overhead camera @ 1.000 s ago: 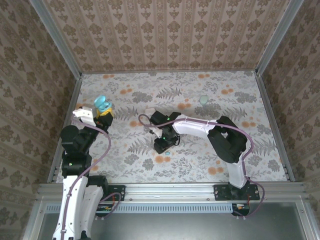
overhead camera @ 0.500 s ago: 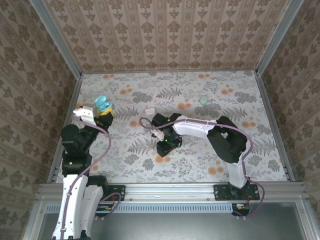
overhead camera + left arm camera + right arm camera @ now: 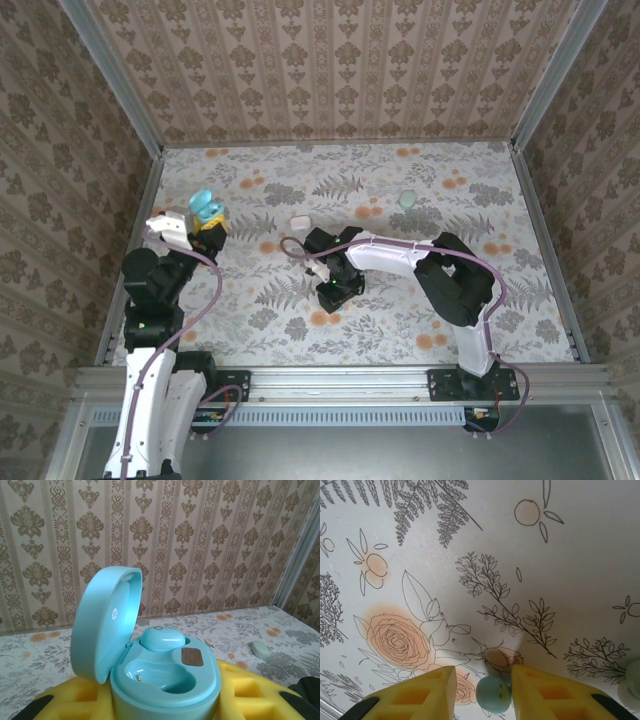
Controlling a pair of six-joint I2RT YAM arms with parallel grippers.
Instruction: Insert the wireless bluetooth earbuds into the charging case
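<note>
– Left wrist view first: what is your left hand doing?
– My left gripper (image 3: 165,702) is clamped on the base of the open teal charging case (image 3: 165,680), held upright with the lid tipped back. One seated earbud (image 3: 162,639) fills the far socket. The near empty socket (image 3: 150,674) faces up.
– And over on the right?
– My right gripper (image 3: 482,670) is down at the table (image 3: 570,555), fingers either side of a teal earbud (image 3: 493,694). I can't tell whether they pinch it. It looks nearly round, so its long axis is unclear.
– Which way must it go?
– Leftward, I judge: seen from above, the case sits well to the left of my right hand.
</note>
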